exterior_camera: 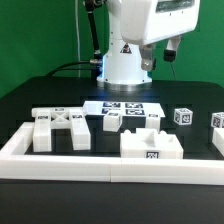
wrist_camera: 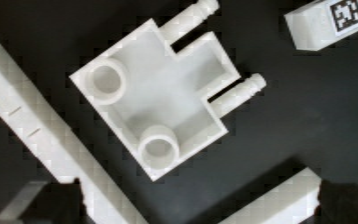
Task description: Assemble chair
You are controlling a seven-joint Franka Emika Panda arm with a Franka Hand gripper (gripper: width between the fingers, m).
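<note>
The gripper (wrist_camera: 179,205) hovered over a flat chair part (wrist_camera: 158,95) with 2 holes, jaws apart, gripping nothing.

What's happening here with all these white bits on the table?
A white robot arm is building a toy chair from chunky white plastic blocks with black-and-white square tags. The blocks lie spread over the black table. The arm's gripper is open and holds nothing. Its wrist camera looks down on a flat white plastic piece with two round holes and pegs, probably the next thing it will pick up.
</note>
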